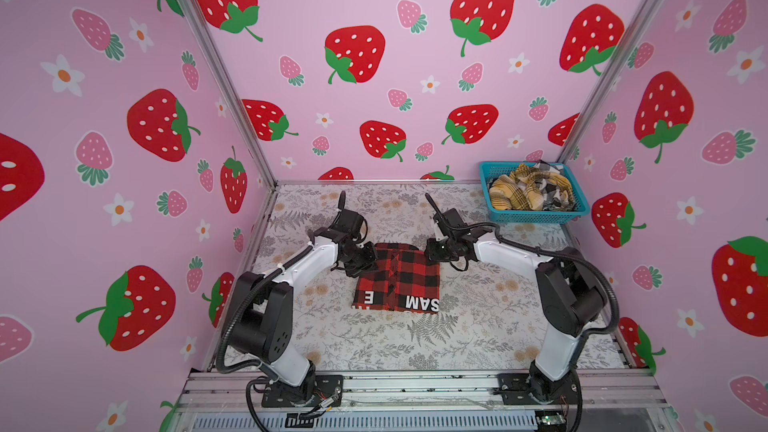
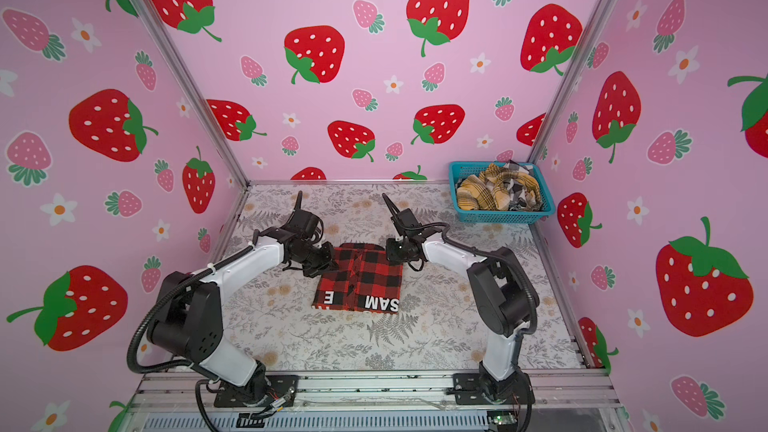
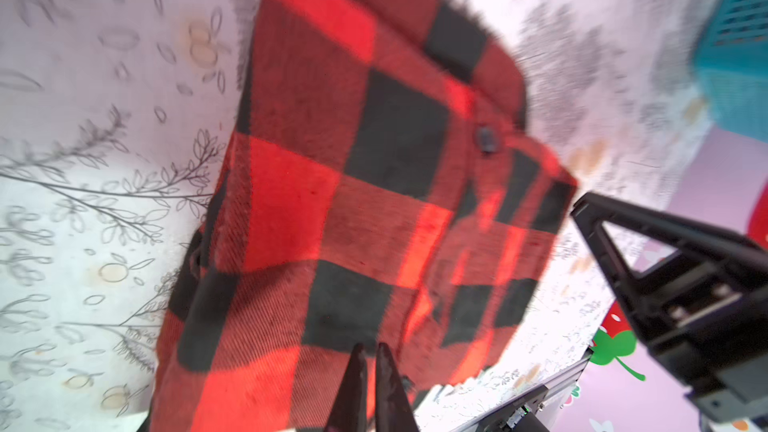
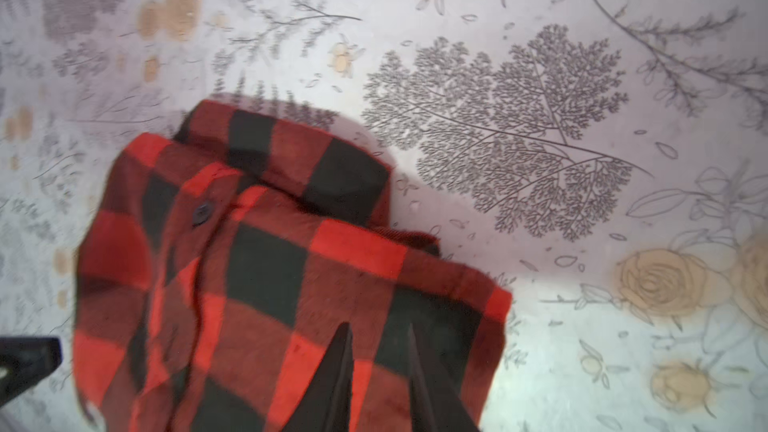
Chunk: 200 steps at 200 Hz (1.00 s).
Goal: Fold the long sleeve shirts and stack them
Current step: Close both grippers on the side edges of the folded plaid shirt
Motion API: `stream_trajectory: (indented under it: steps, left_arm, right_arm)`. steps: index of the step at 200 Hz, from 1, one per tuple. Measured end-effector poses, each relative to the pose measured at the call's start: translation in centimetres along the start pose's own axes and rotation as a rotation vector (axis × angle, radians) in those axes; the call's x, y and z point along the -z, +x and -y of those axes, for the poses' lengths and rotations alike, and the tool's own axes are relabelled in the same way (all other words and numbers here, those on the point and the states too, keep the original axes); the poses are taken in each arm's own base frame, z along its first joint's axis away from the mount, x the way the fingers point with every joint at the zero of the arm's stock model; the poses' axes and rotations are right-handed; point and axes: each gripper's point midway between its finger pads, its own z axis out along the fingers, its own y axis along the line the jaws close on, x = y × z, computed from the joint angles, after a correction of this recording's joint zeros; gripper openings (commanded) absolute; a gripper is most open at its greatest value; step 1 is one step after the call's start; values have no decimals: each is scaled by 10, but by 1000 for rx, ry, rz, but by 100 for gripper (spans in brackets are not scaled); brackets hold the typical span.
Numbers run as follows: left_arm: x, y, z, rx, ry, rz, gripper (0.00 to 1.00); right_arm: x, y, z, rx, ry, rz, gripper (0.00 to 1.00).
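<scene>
A red-and-black check long sleeve shirt [image 1: 399, 280] [image 2: 361, 280] lies folded into a rectangle mid-table, white lettering along its near edge and the collar at the far end. My left gripper [image 1: 360, 264] [image 2: 322, 265] is at its far left corner. In the left wrist view its fingertips [image 3: 370, 347] are nearly together over the cloth [image 3: 353, 184], with nothing seen pinched. My right gripper [image 1: 434, 253] [image 2: 392, 253] is at the far right corner. Its fingers [image 4: 378, 328] stand apart above the fabric [image 4: 270, 276]. Mustard plaid [image 1: 519, 195] and black-and-white plaid [image 1: 550, 184] shirts lie crumpled in the basket.
A turquoise mesh basket [image 1: 536, 216] [image 2: 498, 216] stands in the far right corner against the wall. Pink strawberry-print walls close off three sides of the floral tabletop [image 1: 374, 347]. Both arm bases are bolted to a metal rail [image 1: 415, 388] along the near edge.
</scene>
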Motion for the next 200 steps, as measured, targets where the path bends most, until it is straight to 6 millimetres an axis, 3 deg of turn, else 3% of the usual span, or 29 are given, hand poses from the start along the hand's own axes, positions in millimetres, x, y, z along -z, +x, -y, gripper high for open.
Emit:
stream_trajectory:
  steps: [18,23,52,74,87,103,110,123,141,174,200]
  left_arm:
    - [15,-5,-1,-13,0,45,7]
    - [18,-7,-2,-15,-1,58,1]
    - [44,-10,-17,-37,-32,166,1]
    - [76,-8,-21,-83,-34,307,5]
    - [95,-8,-20,-103,-12,386,0]
    - [105,-12,-20,-108,7,410,0]
    - [104,-13,-22,-108,13,397,1]
    - [93,-14,-28,-94,16,349,14]
    - [76,-6,-37,-70,18,280,15]
    - [60,8,-41,-45,35,184,28]
    - [42,15,-48,-22,28,112,25]
  right_arm:
    - [25,2,-33,61,-46,43,29]
    - [30,4,-41,76,-58,53,29]
    - [48,36,-76,139,-119,47,29]
    - [41,66,-83,158,-126,-1,27]
    - [36,80,-80,154,-118,-29,26]
    - [31,89,-76,148,-108,-51,25]
    - [29,90,-75,145,-105,-55,25]
    - [26,91,-75,142,-103,-56,25]
    - [21,92,-73,134,-93,-60,24]
    - [9,101,-62,124,-56,-80,24]
    - [0,110,-52,120,-24,-104,23]
